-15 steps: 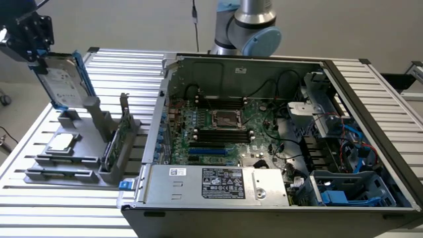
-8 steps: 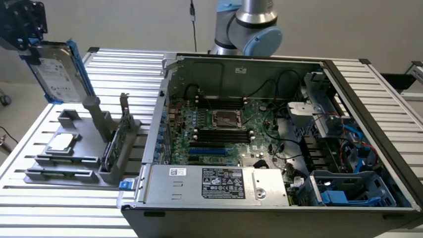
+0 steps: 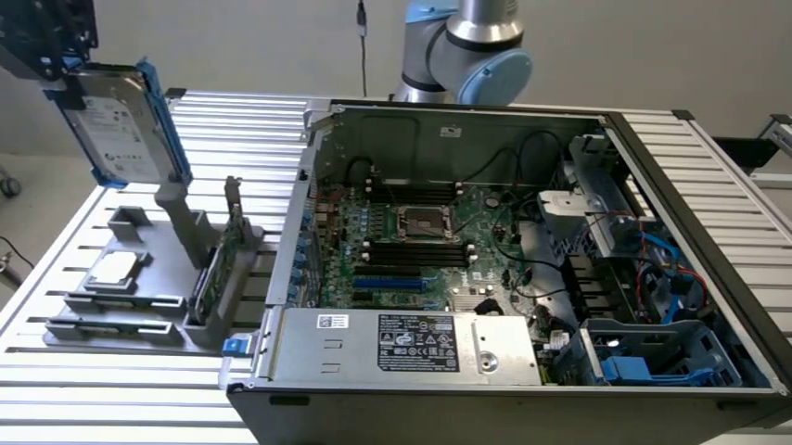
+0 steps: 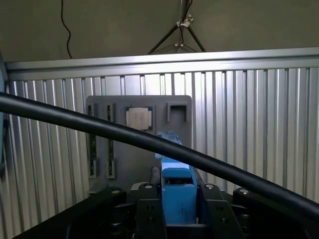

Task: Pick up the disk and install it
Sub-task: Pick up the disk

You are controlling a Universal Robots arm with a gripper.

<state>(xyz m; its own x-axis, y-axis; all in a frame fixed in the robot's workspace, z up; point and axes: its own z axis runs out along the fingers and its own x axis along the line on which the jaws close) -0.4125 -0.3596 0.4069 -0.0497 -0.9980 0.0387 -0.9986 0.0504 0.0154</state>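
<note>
- The disk [image 3: 114,125] is gripped by the pincer [image 3: 65,67] at its top edge. The jaws are closed partway on the blue carrier, and the drive hangs upright just below them.
- The disk is held in the air, clear of the grey holder [image 3: 136,278], which lies well below the pincer on the table [image 3: 74,389].
- The chip [image 3: 111,271] and the card [image 3: 210,269] are left in the holder, below the pincer and untouched.
- The step in hand is judged to be the carry, with the pick-up done and nothing yet installed in the case [image 3: 693,185], which stands well apart from the pincer, toward the exterior view's right.
- For a good carry, the grip is best kept firm and centred on the carrier, so that the hanging drive is not swung or tilted.
- The disk's lower edge is best kept above the case wall.
- A black cable [image 4: 99,127] is seen slung just ahead of the pincer; snagging it should be avoided.
- The arm [image 3: 477,56] is seen rising behind the case; the wrist is reached far out from it, held high, with the pincer pointed down.
</note>
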